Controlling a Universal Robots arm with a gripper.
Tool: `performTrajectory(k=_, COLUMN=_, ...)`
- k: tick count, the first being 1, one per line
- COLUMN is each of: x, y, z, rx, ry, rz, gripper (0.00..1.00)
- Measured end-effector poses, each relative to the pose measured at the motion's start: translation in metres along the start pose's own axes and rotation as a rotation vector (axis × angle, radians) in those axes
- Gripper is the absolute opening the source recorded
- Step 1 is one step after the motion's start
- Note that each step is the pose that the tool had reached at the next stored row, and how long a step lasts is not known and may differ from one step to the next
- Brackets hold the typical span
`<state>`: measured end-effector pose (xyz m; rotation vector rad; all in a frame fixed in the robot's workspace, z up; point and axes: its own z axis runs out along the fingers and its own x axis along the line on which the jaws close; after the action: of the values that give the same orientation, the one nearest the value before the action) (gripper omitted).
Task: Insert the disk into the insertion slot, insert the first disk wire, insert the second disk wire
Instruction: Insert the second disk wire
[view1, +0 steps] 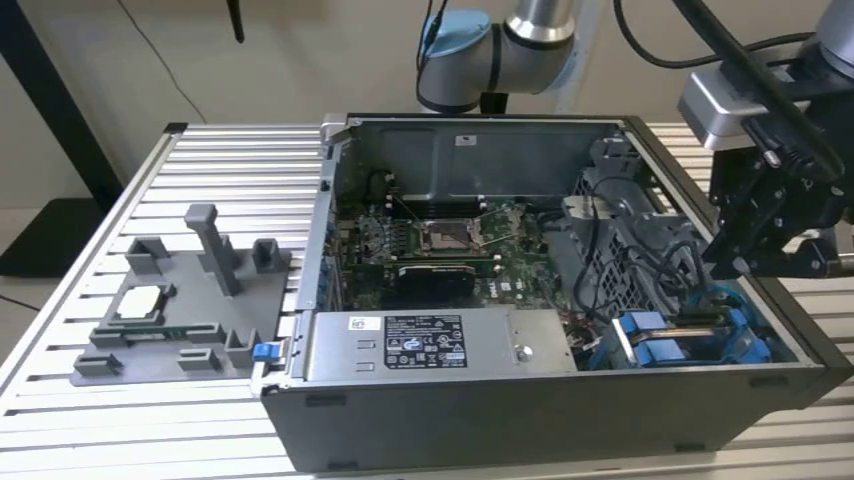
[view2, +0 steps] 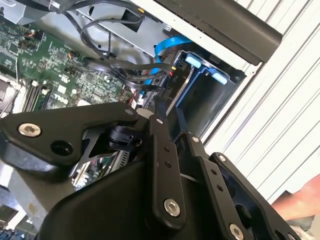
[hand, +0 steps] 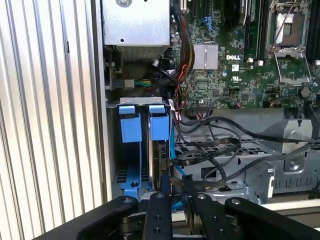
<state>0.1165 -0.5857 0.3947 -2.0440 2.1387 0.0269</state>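
Observation:
The disk (hand: 157, 167) stands on edge in the insertion slot (hand: 118, 176), in the case corner nearest the exterior view's right. Its blue carrier (hand: 131, 127) (view1: 674, 345) frames it. A black disk wire (hand: 200, 156) loops over the perforated drive cage, and its connector (hand: 172, 161) sits against the disk's edge. A flat blue disk wire (hand: 171, 140) (view2: 165, 47) runs along the disk down between my fingertips. My gripper (hand: 176, 187) (view1: 763, 262) (view2: 157, 119) hangs just above the disk's edge, fingers drawn close together around that blue wire.
The open computer case (view1: 534, 410) rests on a slatted aluminium table (view1: 80, 400). Inside lie a grey power-supply box (view1: 427, 342), the motherboard with its processor socket (view1: 445, 237) and loose black cables (view1: 627, 250). A grey fixture (view1: 187, 300) stands on the exterior view's left. A hand (view2: 300, 202) appears beside the case.

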Motion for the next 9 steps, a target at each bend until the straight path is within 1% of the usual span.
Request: performTrajectory(k=9, x=-0.0006, y=-0.0005, z=-0.0042, rx=0.0, ry=0.0001, rz=0.0, gripper=1.0)
